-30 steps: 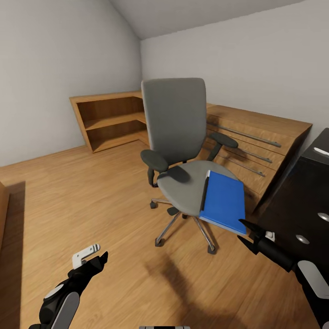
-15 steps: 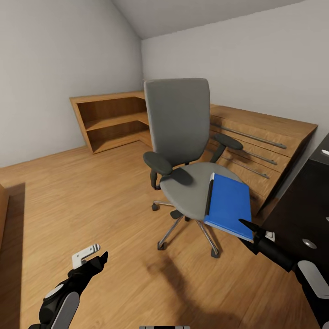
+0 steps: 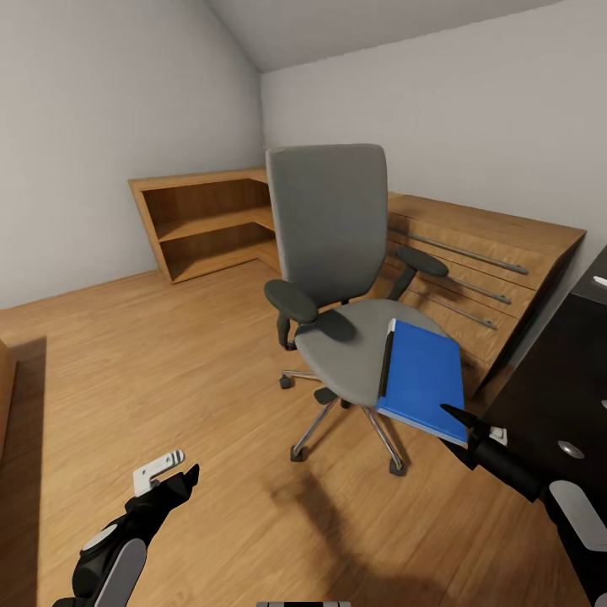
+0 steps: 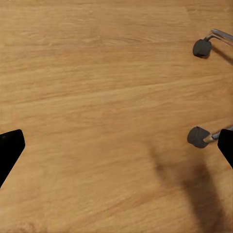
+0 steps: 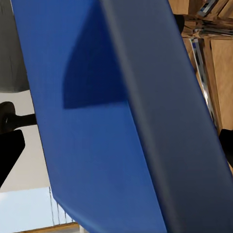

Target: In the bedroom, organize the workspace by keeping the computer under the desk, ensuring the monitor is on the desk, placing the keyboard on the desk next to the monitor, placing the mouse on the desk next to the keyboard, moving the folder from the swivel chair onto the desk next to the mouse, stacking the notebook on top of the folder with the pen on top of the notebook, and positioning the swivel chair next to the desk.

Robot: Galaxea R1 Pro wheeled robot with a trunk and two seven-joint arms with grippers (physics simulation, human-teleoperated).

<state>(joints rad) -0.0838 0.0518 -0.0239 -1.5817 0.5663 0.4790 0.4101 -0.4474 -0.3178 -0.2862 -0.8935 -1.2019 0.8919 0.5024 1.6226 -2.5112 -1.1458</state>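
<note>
Since half a second ago nothing has shifted: chair, folder and both arms sit exactly where they were. Against the picture a full second back, the whole scene has slid a little to the right, which is the camera moving, not the furniture.

The left gripper hangs low over the wooden floor, its arm bent up from below and pointing forward; in the left wrist view its two dark fingertips stand far apart at the frame's edges, so it is spread open with nothing between them. Ahead of it and off to its right lie two casters of the swivel chair, well apart from the fingers.

The swivel chair stands between the two grippers, further forward, with an open wooden shelf unit behind it and a wooden drawer cabinet beyond its right armrest.

The folder lies flat on the seat, overhanging its front right edge, just ahead of the right gripper. That gripper reaches forward and left from the right arm, its pointed tips at the folder's near corner. The right wrist view shows the folder very close between widely spread fingertips, though contact cannot be told. The desk stands right beside this arm.
</note>
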